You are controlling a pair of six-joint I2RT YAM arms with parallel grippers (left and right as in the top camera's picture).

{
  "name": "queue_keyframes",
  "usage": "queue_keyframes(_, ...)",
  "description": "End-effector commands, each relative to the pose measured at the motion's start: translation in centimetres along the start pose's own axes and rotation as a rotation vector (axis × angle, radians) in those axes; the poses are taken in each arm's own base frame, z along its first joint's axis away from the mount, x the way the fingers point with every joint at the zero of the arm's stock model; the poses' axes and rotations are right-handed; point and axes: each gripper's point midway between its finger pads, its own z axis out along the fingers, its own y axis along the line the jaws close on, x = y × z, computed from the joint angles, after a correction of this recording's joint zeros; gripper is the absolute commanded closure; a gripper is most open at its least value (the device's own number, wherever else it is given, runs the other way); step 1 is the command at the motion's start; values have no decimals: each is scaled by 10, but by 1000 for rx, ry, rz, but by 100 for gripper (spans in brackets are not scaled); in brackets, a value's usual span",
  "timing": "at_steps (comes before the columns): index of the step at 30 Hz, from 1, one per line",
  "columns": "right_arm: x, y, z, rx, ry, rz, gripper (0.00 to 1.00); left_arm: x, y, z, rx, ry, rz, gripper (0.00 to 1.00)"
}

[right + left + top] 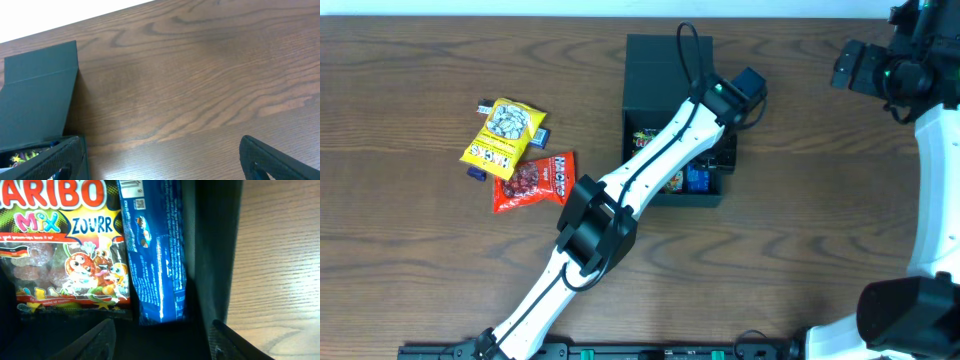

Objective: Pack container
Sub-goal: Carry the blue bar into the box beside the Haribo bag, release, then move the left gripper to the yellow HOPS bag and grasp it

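Observation:
The container is a dark teal-black box with its flap lid open toward the far side. It also shows in the right wrist view. Inside lie a Haribo packet and a blue packet against the box wall. My left gripper is open and empty, reaching into the box just above the packets. In the overhead view it is over the box's right side. My right gripper is open and empty, raised at the far right, away from the box.
A yellow packet and a red packet lie on the wooden table left of the box, with a small blue item under them. My left arm crosses the box's front edge.

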Motion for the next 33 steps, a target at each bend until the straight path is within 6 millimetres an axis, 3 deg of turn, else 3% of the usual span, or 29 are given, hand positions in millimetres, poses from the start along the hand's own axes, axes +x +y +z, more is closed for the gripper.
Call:
queue_keyframes(1, 3, -5, 4, 15, 13, -8, 1, -8, 4, -11, 14, -21, -4, 39)
queue_keyframes(5, 3, -5, 4, 15, 13, -8, 1, -20, 8, -22, 24, -65, 3, 41)
queue_keyframes(8, 3, -5, 4, 15, 13, -8, 1, -36, 28, -32, -38, -126, -21, 47)
queue_keyframes(16, 3, -5, 4, 15, 12, -8, 1, -82, 121, -108, -71, -290, -253, 41)
queue_keyframes(20, 3, -5, 4, 15, 12, -8, 1, -102, 198, -144, -136, -385, -403, 38)
queue_keyframes(26, 3, -5, 4, 15, 13, -8, 1, -111, 285, -156, -240, -394, -426, 36)
queue_keyframes(33, 3, -5, 4, 15, 13, -8, 1, -111, 348, -162, -290, -379, -408, 37)
